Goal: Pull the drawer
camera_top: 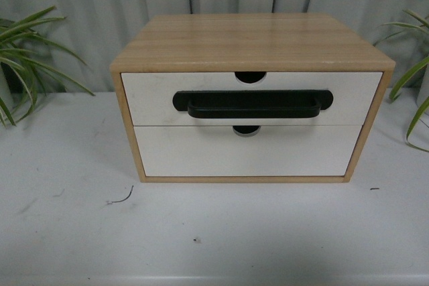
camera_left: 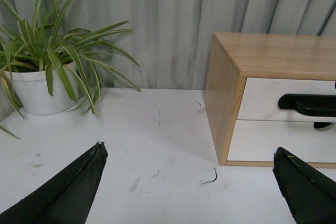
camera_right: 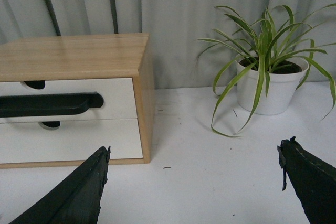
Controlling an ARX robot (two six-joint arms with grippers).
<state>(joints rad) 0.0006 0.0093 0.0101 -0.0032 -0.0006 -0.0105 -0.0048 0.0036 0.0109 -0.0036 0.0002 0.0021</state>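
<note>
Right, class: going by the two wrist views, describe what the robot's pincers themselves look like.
The left pincer and right pincer each show only two fingers. These are matte black and wedge-shaped, tapering to narrow tips with slightly rough edges. No cables, markings or arm links are visible, and the front view shows neither arm.

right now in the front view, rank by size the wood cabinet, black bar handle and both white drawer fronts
1. light wood cabinet
2. handled white drawer front and plain white drawer front below it, about alike
3. long black bar handle
</note>
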